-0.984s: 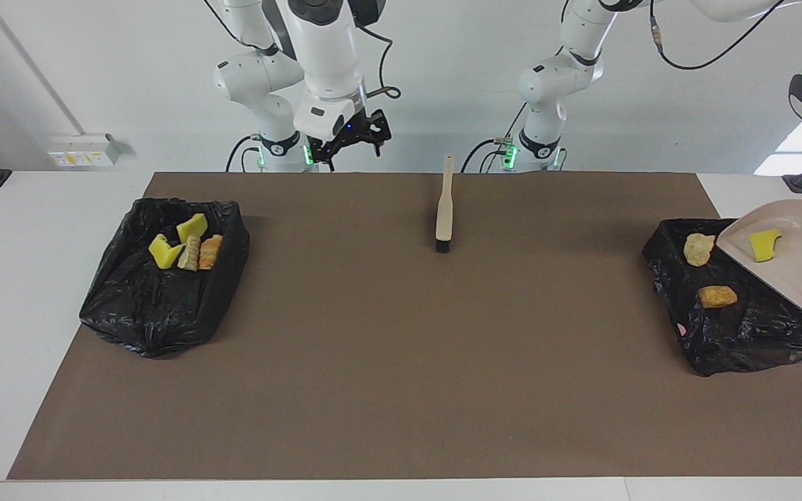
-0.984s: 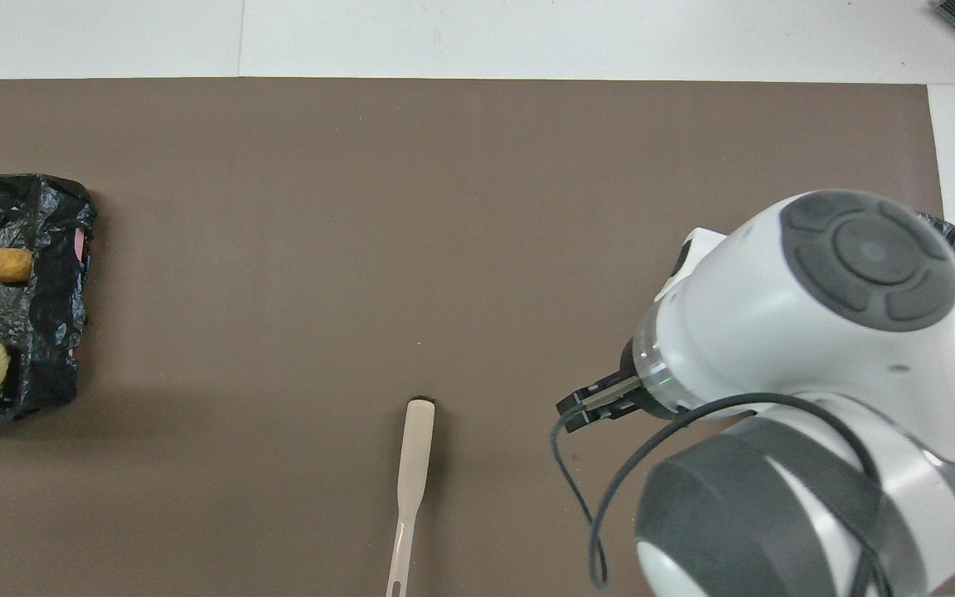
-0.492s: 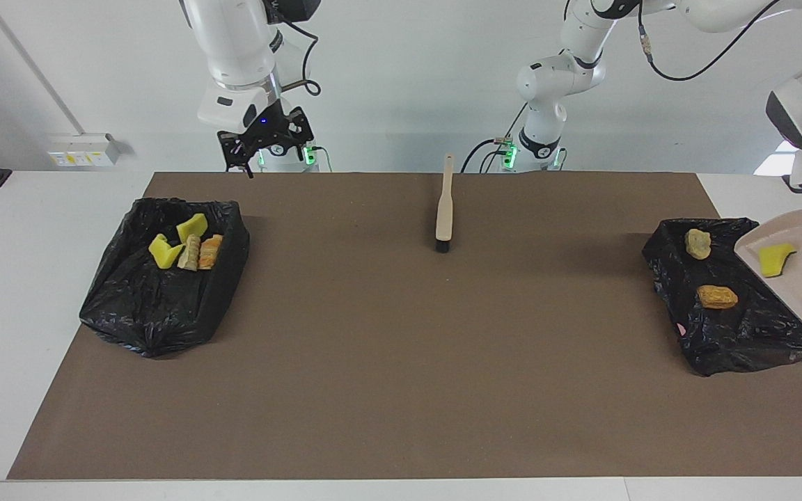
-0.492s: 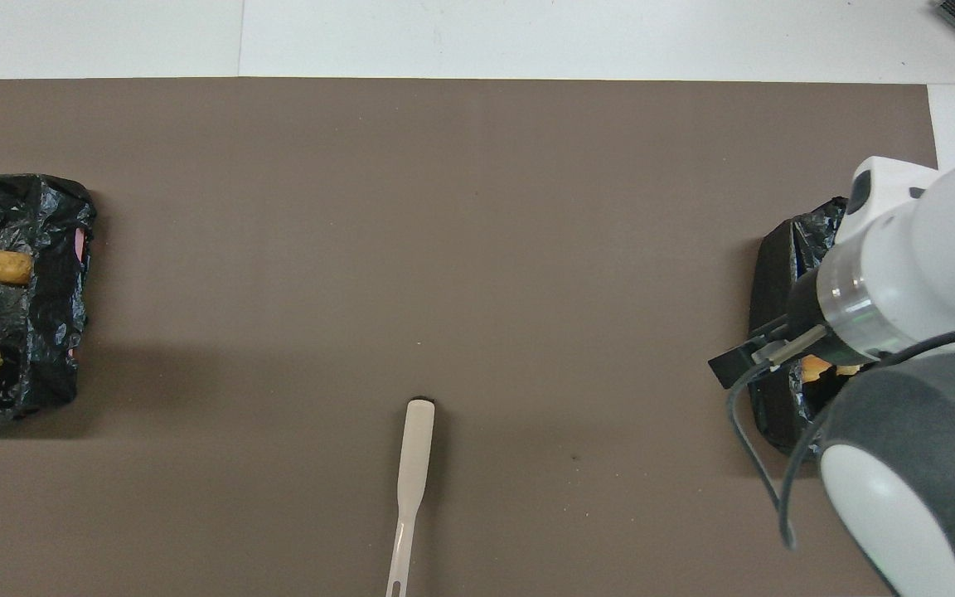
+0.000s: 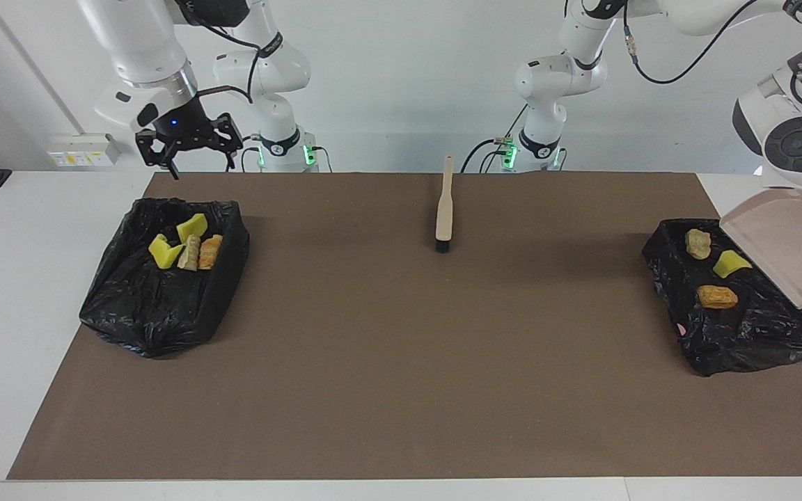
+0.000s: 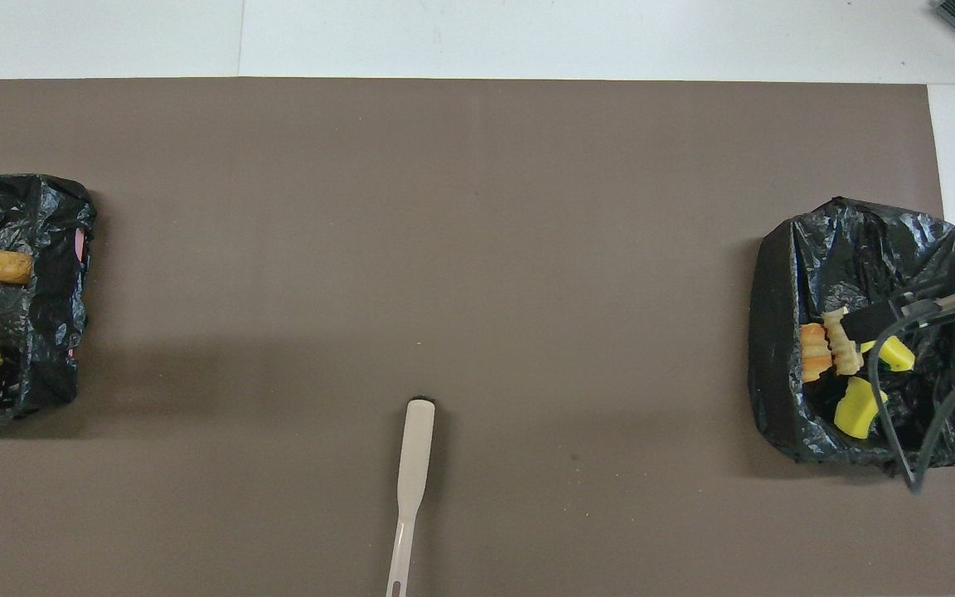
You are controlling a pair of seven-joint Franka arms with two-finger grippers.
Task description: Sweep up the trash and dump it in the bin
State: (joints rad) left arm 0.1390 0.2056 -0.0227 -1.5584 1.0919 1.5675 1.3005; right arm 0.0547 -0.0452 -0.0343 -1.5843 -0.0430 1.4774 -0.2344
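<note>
The trash is split between two black-lined bins on the brown mat. In the bin [image 5: 735, 306] at my left arm's end lie a pale lump [image 5: 697, 243], a yellow sponge piece [image 5: 730, 264] and an orange-brown lump [image 5: 718, 297]. The bin [image 5: 157, 292] at my right arm's end holds two yellow sponge pieces [image 5: 177, 240] and two ridged lumps [image 5: 200, 252]. My left gripper, hidden at the mat's edge, is clamped on the beige dustpan [image 5: 787, 247], tilted over the first bin. My right gripper [image 5: 189, 149] hangs with fingers apart high over the other bin. The brush [image 5: 445, 205] lies midway along the mat's edge nearest me.
</note>
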